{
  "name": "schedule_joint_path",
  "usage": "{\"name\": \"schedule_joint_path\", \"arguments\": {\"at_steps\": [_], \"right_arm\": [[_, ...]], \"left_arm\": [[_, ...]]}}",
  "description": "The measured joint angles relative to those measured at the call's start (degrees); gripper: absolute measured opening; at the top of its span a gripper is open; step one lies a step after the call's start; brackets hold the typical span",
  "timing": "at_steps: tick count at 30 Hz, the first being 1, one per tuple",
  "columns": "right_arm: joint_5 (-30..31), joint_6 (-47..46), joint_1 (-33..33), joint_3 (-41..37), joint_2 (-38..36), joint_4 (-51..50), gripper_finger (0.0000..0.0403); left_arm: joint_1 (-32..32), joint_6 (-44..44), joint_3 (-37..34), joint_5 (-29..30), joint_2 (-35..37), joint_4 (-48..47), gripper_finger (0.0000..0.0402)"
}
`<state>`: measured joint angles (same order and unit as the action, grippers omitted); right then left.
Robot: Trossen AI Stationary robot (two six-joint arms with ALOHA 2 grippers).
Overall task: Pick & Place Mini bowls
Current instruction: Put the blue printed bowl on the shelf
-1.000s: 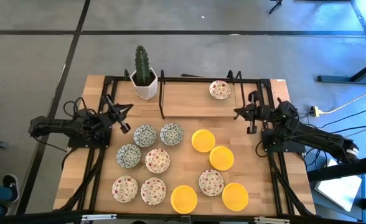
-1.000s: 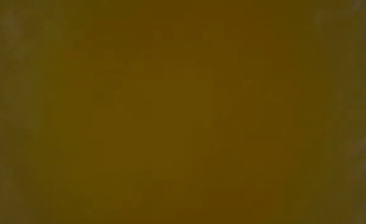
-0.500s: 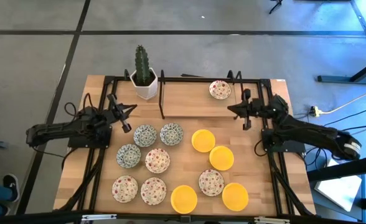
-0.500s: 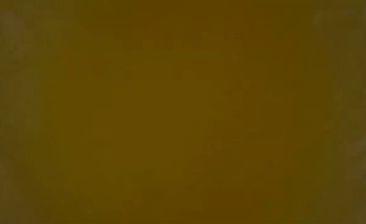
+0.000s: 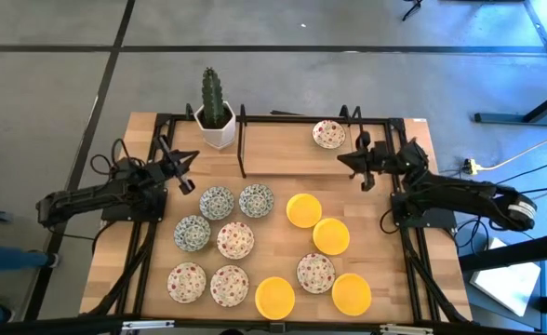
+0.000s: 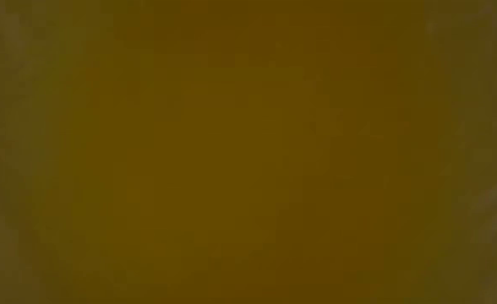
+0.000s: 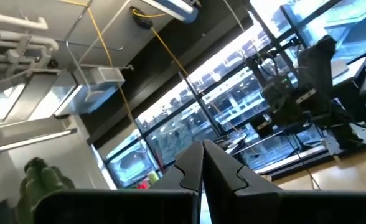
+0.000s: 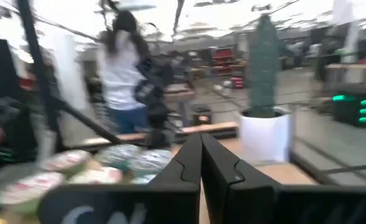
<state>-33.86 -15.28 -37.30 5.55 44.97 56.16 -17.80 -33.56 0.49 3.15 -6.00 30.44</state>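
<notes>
While both arms were low by the table sides a sec ago, the right gripper has since swung inward toward the lone white red-speckled mini bowl at the far edge of the wooden table; the left gripper has edged toward the blue-green patterned bowls. Both claws are pressed together, holding nothing, so prob. still approach phase, no pick begun. Eleven other bowls, incl. plain yellow ones, sit mid-table near the white cactus pot. No readable writing or brands. Low view blocked.
</notes>
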Motion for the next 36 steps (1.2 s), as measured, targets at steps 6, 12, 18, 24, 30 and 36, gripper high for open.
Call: {"name": "schedule_joint_path", "arguments": {"at_steps": [6,12,18,24,30,36], "right_arm": [[-10.7,-8.5,0.0,0.0,-12.6,-2.6,0.0002],[-10.8,-3.9,0.0,0.0,-27.9,-19.6,0.0001],[-7.9,4.4,0.0,0.0,-38.0,-34.2,0.0001],[-8.8,7.0,0.0,0.0,-41.5,-36.9,0.0009],[-7.8,7.0,0.0,0.0,-41.5,-37.7,0.0008],[-8.1,6.7,0.0,0.0,-41.5,-37.8,0.0008]], "left_arm": [[0.0,6.1,0.0,3.4,0.0,0.1,0.0003],[0.0,11.1,0.0,4.9,0.0,-0.9,0.0003],[0.0,13.0,0.0,7.1,0.0,-1.4,0.0003],[0.0,20.3,0.0,9.0,0.0,-4.3,0.0003],[1.0,22.7,2.7,10.1,-0.9,-13.2,0.0004],[3.6,22.6,17.6,14.5,-8.2,-24.7,0.0004]]}}
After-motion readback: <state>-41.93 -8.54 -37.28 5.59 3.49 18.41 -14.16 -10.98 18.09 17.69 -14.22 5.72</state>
